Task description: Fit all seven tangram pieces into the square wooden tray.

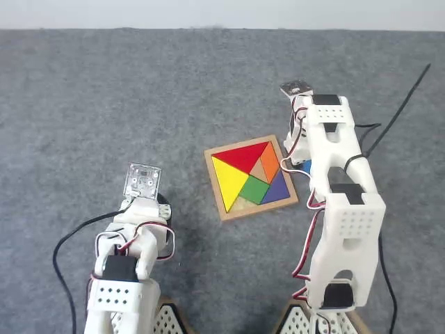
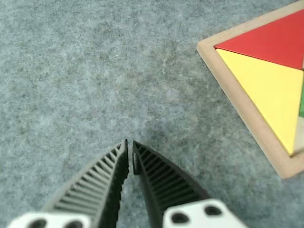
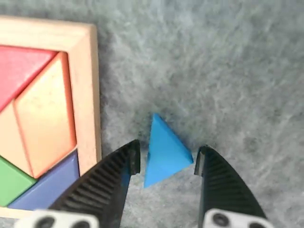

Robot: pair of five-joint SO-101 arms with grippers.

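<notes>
Grey felt (image 1: 104,90) over the whole table. Right arm (image 1: 344,209) stretched up the right of the high view; left arm (image 1: 132,264) folded at lower left. Square wooden tray (image 1: 218,186) at centre, coloured pieces (image 1: 233,181) seated inside. Right gripper (image 3: 167,154) spread wide around blue triangle (image 3: 164,149), just beside the tray. Left gripper (image 2: 129,145) pinched closed, empty.

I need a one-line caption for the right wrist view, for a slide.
Open right end effector on either side of a blue triangle lying on the grey mat, beside the tray.
</notes>
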